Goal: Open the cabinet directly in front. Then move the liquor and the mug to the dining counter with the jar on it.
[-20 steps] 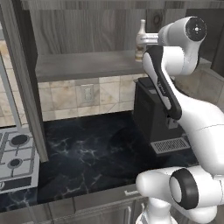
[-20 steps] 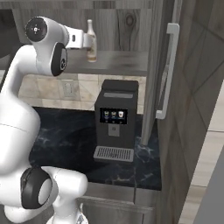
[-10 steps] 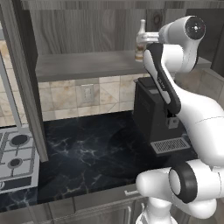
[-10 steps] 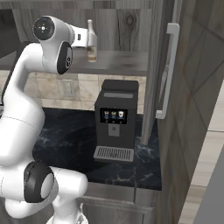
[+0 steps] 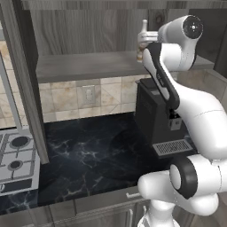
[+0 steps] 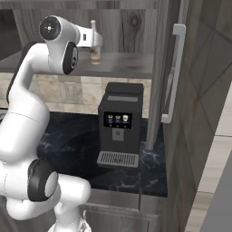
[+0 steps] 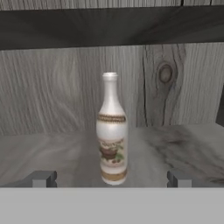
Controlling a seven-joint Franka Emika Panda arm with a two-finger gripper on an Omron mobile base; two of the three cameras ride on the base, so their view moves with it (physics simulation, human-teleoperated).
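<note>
1. So my gripper is up at shelf height inside the open cabinet, pointed at the back wall. Jaws are spread wide with nothing between them; in the hand view the two finger tips sit far apart at the bottom.
2. The liquor stands upright on the cabinet shelf, dead centre between my fingers but a bit further back, not touching either one. It's a pale bottle with a narrow neck, brown bands and a little label picture on the belly.
3. From the right base view the bottle is partly tucked behind my wrist, standing near the front edge of the shelf. In the left base view I catch its neck and a sliver of the base beside my arm.
4. The right cabinet door is swung open, with its long silver bar handle facing out.
5. Under the shelf there's a black coffee machine on the black marble counter, with a small lit screen and a grey drip tray.
6. Beige tile backsplash with a wall outlet behind it, and a gas hob at the far left of the left base view.
</note>
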